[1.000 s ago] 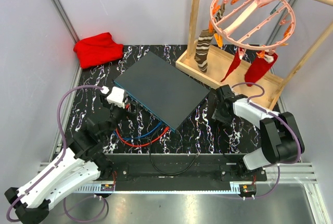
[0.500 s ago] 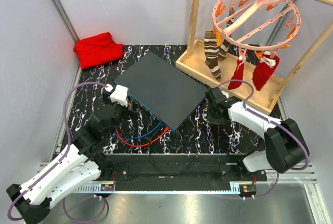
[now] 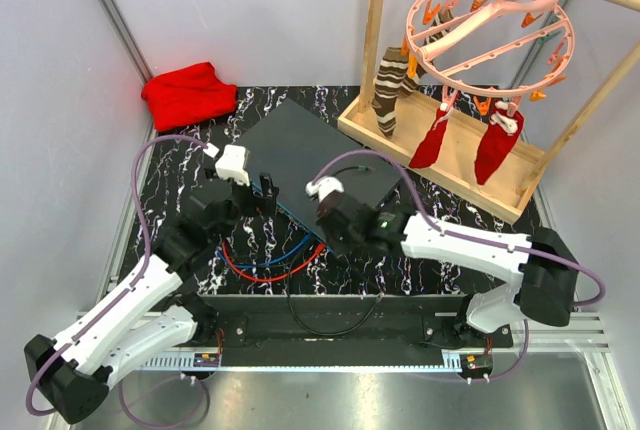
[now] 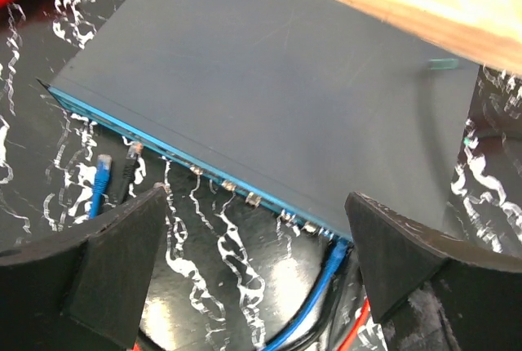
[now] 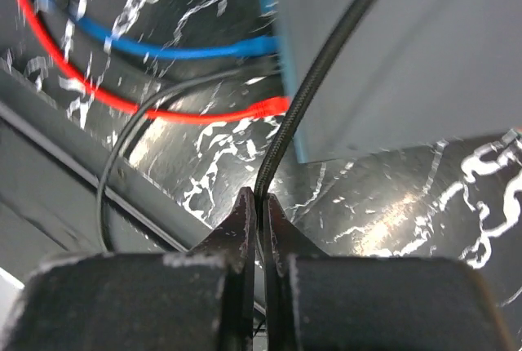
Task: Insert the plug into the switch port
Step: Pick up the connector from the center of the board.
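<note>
Now your right pincer (image 5: 259, 202) pinches a thin black cable (image 5: 303, 102), the switch (image 5: 391, 49) just ahead of its tips. Your left pincer (image 4: 254, 204) stands wide, a loose blue plug (image 4: 102, 173) near one finger.

Red cloth (image 3: 188, 93) lies back-left, socks (image 3: 495, 150) hang from pink hanger (image 3: 455, 33)

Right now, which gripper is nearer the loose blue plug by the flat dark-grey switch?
Left. The left gripper is open beside the plug; right gripper pinches black cable at the switch's other corner.
</note>
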Robot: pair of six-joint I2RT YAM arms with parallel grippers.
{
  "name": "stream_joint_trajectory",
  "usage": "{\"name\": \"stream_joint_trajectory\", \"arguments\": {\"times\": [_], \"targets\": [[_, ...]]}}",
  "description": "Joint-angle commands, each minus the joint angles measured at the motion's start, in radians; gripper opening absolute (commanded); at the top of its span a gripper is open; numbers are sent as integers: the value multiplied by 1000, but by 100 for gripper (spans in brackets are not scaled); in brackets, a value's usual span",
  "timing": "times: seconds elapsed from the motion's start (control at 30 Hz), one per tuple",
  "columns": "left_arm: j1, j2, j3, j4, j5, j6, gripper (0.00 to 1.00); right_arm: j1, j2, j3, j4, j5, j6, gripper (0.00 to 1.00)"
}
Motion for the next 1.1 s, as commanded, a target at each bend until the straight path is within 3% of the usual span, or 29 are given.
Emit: {"name": "stream_joint_trajectory", "arguments": {"times": [0.0,0.17,0.57,0.8,0.9,0.97,1.07], "targets": [[47,62,60,51,86,-137,95,53,47,22,101,1,-176,0],[94,161,56,83,187,-252,94,80,55,-5,166,-58,-259,0],[122,456,149,95,380,-323,89,84,33,-120,264,-116,-328,0],[116,634,211,92,483,-337,72,84,35,-146,290,-119,-334,0],[105,677,208,93,470,-329,55,83,36,-151,293,-124,-332,0],[102,680,200,93,465,-322,36,84,33,-155,298,-122,-325,1],[102,645,178,98,457,-308,0,83,27,-160,298,-105,-302,4]]}}
